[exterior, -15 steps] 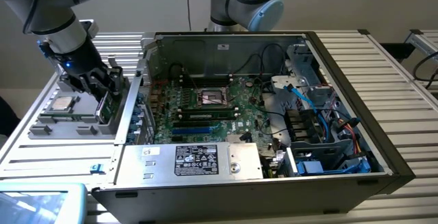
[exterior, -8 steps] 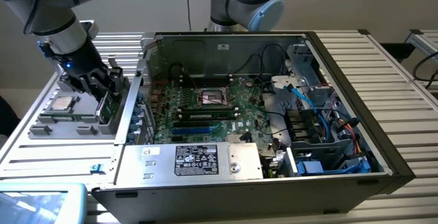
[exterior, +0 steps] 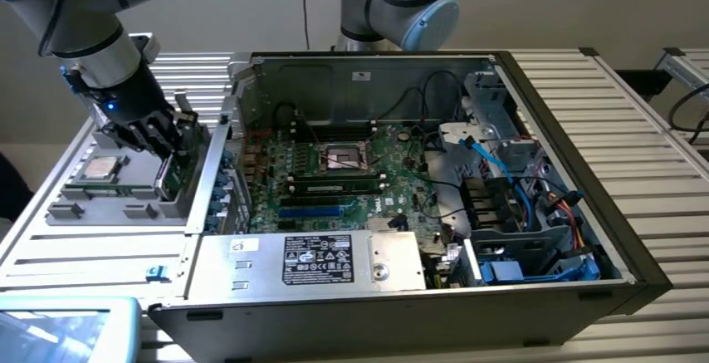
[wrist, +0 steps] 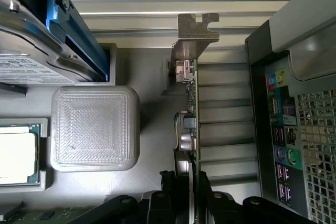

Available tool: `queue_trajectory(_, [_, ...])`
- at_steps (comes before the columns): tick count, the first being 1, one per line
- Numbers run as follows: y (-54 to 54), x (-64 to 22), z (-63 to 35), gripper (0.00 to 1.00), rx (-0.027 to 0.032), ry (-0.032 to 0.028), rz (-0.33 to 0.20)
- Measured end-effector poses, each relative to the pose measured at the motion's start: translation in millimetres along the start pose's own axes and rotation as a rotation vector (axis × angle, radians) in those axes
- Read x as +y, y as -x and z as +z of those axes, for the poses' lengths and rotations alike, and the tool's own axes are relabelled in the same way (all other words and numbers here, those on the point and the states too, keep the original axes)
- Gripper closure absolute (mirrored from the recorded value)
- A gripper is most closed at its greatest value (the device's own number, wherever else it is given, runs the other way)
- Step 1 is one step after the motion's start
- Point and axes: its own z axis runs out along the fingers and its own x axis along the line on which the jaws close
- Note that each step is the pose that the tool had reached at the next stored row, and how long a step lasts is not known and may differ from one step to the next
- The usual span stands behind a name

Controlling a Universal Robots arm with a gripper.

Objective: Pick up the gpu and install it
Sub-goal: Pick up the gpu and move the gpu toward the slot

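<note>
Standing on edge in a grey fixture (exterior: 102, 207) just beside the open computer case (exterior: 366, 74), on the exterior view's left, the gpu (exterior: 169, 176) (wrist: 190, 103) runs its long axis near-to-far along the case's rear panel (wrist: 286, 129). Its silver bracket (wrist: 196, 29) is at the end away from the gripper. The gripper (exterior: 166, 143) (wrist: 186, 176) straddles the card's other end, fingers (wrist: 168, 183) pressed to both faces, pinching it.

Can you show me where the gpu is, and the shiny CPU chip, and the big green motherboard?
gpu (wrist: 191, 103): wrist view, on the card's thin edge.
CPU chip (exterior: 105, 166): exterior view, on its silver lid.
motherboard (exterior: 394, 157): exterior view, on a green part of the board inside the case.
</note>
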Motion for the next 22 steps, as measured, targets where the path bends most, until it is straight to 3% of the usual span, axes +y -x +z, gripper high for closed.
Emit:
queue_trajectory(4, [0.1, -0.2, -0.2, 0.72, 0.0001, 0.0022, 0.000])
queue_trajectory(10, [1.7, 1.0, -18.0, 0.72, 0.0017, 0.0094, 0.005])
queue_trajectory(14, [2.1, 1.7, -26.6, 0.72, 0.0067, 0.0178, 0.007])
queue_trajectory(16, [1.9, 1.9, -30.0, 0.72, 0.0125, 0.0218, 0.008])
queue_trajectory(19, [0.5, 1.9, -32.7, 0.72, 0.0295, 0.0302, 0.011])
queue_trajectory(22, [-0.1, 1.8, -38.0, 0.72, 0.0441, 0.0327, 0.014])
